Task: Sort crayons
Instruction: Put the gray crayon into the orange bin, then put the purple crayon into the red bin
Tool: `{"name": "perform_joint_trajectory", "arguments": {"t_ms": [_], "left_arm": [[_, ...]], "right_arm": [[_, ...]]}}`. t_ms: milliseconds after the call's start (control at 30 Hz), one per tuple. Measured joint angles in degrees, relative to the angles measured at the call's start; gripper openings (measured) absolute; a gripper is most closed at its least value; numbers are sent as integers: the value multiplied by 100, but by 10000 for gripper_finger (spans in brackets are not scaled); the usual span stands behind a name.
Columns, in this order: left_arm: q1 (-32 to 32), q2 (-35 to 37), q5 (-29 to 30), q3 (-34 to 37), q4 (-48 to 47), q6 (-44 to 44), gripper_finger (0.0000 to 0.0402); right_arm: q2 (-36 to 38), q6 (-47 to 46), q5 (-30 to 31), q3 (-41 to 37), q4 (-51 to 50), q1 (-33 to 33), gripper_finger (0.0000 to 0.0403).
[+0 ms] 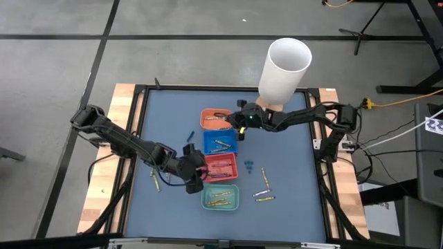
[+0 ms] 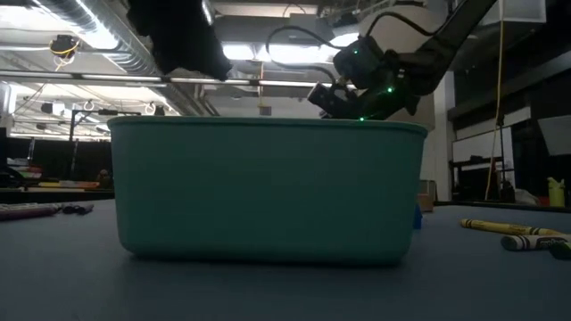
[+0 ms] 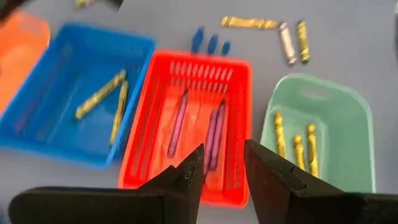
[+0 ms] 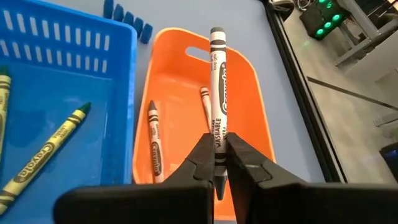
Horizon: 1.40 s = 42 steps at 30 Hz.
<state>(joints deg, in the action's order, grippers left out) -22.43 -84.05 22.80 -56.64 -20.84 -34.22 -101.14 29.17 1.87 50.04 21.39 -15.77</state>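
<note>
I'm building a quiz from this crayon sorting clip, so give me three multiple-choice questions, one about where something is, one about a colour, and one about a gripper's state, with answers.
1. Over which tray does the right gripper hover?
A. green
B. orange
C. red

2. What colour are the crayons lying in the blue tray?
A. yellow
B. purple
C. white

3. What is the left gripper doing?
A. clamping a purple crayon
B. holding the white cylinder
C. open and holding nothing

Answers: 1 B, the right wrist view shows the orange tray right beneath its fingers. 2 A, the left wrist view shows yellow sticks in it. 3 C, a bare gap shows between its fingers above the red tray, while the right one grips a white crayon.
</note>
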Motion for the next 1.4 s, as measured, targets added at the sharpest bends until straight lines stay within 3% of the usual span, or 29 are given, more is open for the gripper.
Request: {"name": "perform_joint_trajectory", "arguments": {"t_ms": [333,533,667,967,1400], "left_arm": [[-194,17,-490,0,-1538,-2040,100],[-623,18,-494,0,-2197,-3511,100],[-935,18,-494,0,-2464,-4372,100],[-1430,-47,-483,0,-2872,-5558,100],[-1779,-290,-589,77,-3038,-7012,100]], "right_arm": [[0,-9,2,0,196,-1,19],[0,-9,2,0,218,-1,20],[0,-9,2,0,226,0,41],[0,-11,2,0,256,0,105],[0,-13,14,0,240,0,104]]}}
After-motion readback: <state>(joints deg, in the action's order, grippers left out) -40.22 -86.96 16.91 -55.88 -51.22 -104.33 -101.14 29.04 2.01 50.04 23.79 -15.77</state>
